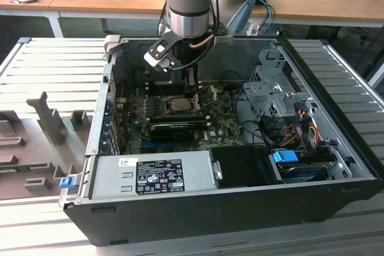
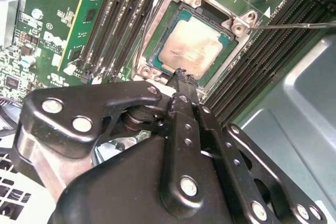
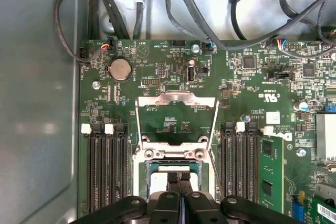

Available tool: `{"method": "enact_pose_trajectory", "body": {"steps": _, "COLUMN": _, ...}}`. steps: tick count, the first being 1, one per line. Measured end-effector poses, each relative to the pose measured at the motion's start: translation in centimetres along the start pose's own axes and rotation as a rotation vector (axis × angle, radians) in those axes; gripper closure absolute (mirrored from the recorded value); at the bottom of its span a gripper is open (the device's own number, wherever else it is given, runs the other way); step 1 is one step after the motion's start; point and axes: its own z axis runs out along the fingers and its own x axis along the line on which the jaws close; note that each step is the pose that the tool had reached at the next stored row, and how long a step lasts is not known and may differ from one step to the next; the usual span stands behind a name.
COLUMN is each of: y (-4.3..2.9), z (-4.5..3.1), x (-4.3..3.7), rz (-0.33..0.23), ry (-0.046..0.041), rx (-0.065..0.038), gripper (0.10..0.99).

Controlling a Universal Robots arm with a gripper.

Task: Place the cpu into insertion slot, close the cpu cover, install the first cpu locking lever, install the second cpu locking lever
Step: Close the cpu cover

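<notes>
The cpu (image 2: 191,45), a pale silver-beige square, lies flat inside the insertion slot (image 2: 239,24), whose silvery rim sits in the green board. My gripper (image 2: 181,74) is shut, its two black fingertips pressed together with nothing between them, just over one edge of the chip. In the first wrist view the fingertips (image 3: 175,177) cover part of the cpu (image 3: 157,183). The cpu cover (image 3: 177,98) stands flipped open past the slot, green board showing through its window. A thin wire locking lever (image 2: 294,24) sticks out to the side, unlatched. In the exterior view the gripper (image 1: 192,85) hangs over the socket (image 1: 180,105).
Long black memory slots (image 3: 105,166) flank the socket on both sides. A black card (image 1: 171,129) lies just in front of it, then the power supply (image 1: 150,175). A drive cage (image 1: 270,97) and cables (image 1: 294,130) fill the exterior view's right. Case walls (image 1: 99,106) surround everything.
</notes>
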Motion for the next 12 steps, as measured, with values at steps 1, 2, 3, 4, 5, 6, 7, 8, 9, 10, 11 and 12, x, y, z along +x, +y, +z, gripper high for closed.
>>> {"method": "enact_pose_trajectory", "body": {"steps": 1, "y": 0.01, "z": -0.10, "x": 0.00, "rz": 0.000, "ry": 0.0001, "rx": 0.000, "gripper": 0.980}}
{"method": "enact_pose_trajectory", "body": {"steps": 2, "y": 0.01, "z": -0.22, "x": 0.00, "rz": 0.000, "ry": 0.0001, "rx": 0.000, "gripper": 0.980}}
{"method": "enact_pose_trajectory", "body": {"steps": 3, "y": 0.02, "z": -0.34, "x": 0.00, "rz": 0.000, "ry": 0.0002, "rx": 0.000, "gripper": 0.980}}
{"method": "enact_pose_trajectory", "body": {"steps": 4, "y": 0.03, "z": -0.47, "x": 0.00, "rz": 0.000, "ry": 0.0001, "rx": 0.000, "gripper": 0.980}}
{"method": "enact_pose_trajectory", "body": {"steps": 5, "y": 0.03, "z": -0.63, "x": 0.00, "rz": 0.000, "ry": 0.0001, "rx": 0.000, "gripper": 0.980}}
{"method": "enact_pose_trajectory", "body": {"steps": 6, "y": 0.05, "z": -0.84, "x": 0.00, "rz": 0.000, "ry": 0.0001, "rx": 0.000, "gripper": 0.980}}
{"method": "enact_pose_trajectory", "body": {"steps": 7, "y": 0.06, "z": -1.01, "x": 0.00, "rz": 0.000, "ry": 0.0001, "rx": 0.000, "gripper": 0.980}}
{"method": "enact_pose_trajectory", "body": {"steps": 8, "y": 0.08, "z": -1.42, "x": 0.01, "rz": 0.000, "ry": 0.0000, "rx": 0.000, "gripper": 0.980}}
{"method": "enact_pose_trajectory", "body": {"steps": 9, "y": 0.10, "z": -1.73, "x": 0.01, "rz": 0.000, "ry": 0.0001, "rx": 0.000, "gripper": 0.980}}
{"method": "enact_pose_trajectory", "body": {"steps": 10, "y": 0.12, "z": -2.09, "x": 0.01, "rz": 0.000, "ry": 0.0001, "rx": 0.000, "gripper": 0.980}}
{"method": "enact_pose_trajectory", "body": {"steps": 11, "y": 0.13, "z": -2.26, "x": 0.01, "rz": 0.000, "ry": 0.0001, "rx": 0.000, "gripper": 0.980}}
{"method": "enact_pose_trajectory", "body": {"steps": 12, "y": 0.13, "z": -2.41, "x": 0.01, "rz": 0.000, "ry": 0.0001, "rx": 0.000, "gripper": 0.980}}
